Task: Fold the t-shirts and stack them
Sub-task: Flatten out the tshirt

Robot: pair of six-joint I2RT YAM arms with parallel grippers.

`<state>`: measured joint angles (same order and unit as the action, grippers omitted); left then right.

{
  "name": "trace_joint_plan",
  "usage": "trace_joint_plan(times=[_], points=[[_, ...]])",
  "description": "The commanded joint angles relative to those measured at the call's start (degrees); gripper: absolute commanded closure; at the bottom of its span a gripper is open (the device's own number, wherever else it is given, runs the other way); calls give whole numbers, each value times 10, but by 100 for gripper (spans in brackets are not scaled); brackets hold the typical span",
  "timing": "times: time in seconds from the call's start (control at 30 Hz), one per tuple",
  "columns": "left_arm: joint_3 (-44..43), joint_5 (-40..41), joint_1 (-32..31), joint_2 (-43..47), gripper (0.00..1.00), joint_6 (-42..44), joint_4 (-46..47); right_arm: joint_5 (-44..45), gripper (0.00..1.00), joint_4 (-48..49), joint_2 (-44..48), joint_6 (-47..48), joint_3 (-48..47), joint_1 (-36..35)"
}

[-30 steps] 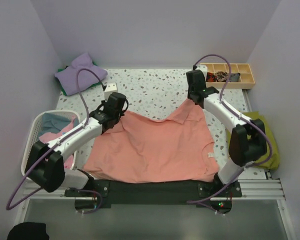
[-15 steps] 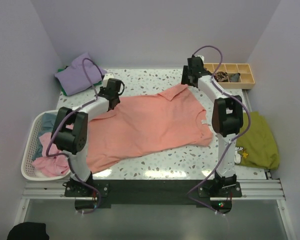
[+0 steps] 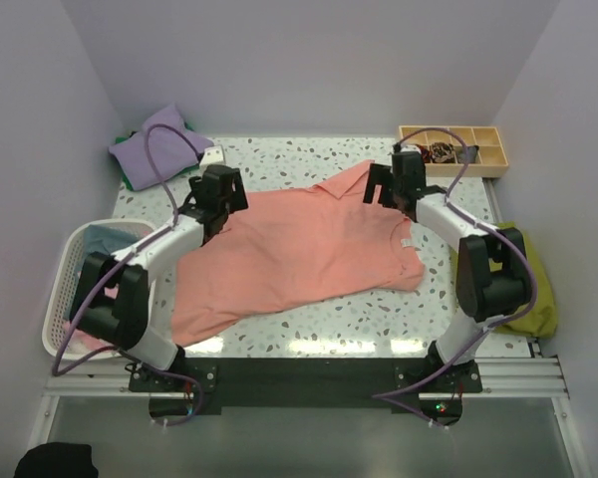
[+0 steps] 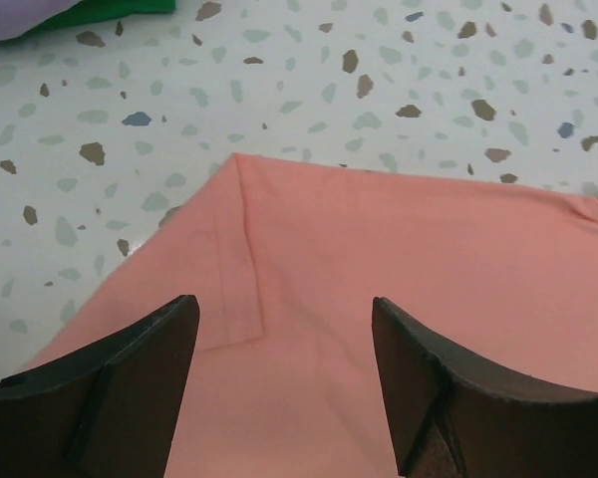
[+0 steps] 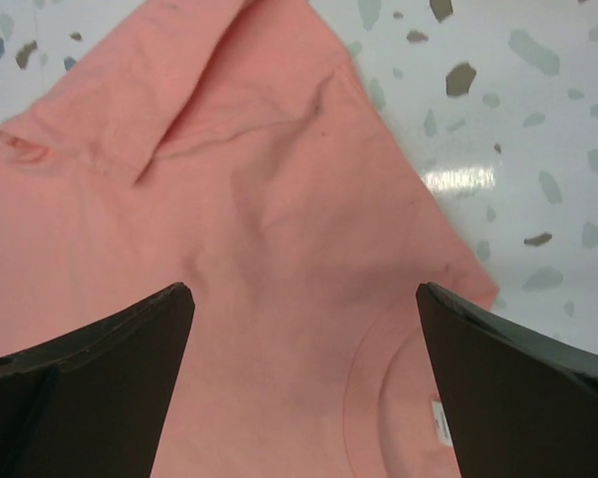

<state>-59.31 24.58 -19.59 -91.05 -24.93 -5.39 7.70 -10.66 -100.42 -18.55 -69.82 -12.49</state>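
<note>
The large salmon-pink t-shirt (image 3: 299, 249) lies spread across the speckled table, its collar to the right and its lower hem trailing toward the near left. My left gripper (image 3: 222, 194) hovers open over the shirt's far left hem corner (image 4: 249, 239), both dark fingers (image 4: 130, 388) apart with only flat cloth beneath. My right gripper (image 3: 391, 187) hovers open over the far right shoulder, the salmon-pink t-shirt (image 5: 259, 199) and its collar tag (image 5: 437, 418) showing between its wide-set fingers (image 5: 518, 378). Neither gripper holds anything.
A folded lavender shirt (image 3: 161, 142) lies on a green one (image 3: 130, 182) at the back left. A white basket (image 3: 55, 299) with a light blue shirt (image 3: 105, 239) stands at the left edge. An olive-green shirt (image 3: 533, 289) lies at the right. A wooden divided tray (image 3: 458, 149) sits at the back right.
Both grippers, shut on the shirt's far corners a second ago, carried it toward the back of the table, opened and let go. Both have since drawn back a little.
</note>
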Motion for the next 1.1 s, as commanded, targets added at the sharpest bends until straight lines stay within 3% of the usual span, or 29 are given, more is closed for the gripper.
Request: trace_joint_plan(times=[0.0,0.1,0.27,1.07], points=[[76,-9,-40,56,24,-14,87,-11,1,97,58,-15,112,-3],[114,11,-55,77,23,-18,103,-21,1,178,127,-12,215,-3],[151,29,-64,126,23,-26,106,-35,1,199,183,-7,275,-3],[147,89,-92,200,16,-21,56,-38,1,192,214,1,285,-3]])
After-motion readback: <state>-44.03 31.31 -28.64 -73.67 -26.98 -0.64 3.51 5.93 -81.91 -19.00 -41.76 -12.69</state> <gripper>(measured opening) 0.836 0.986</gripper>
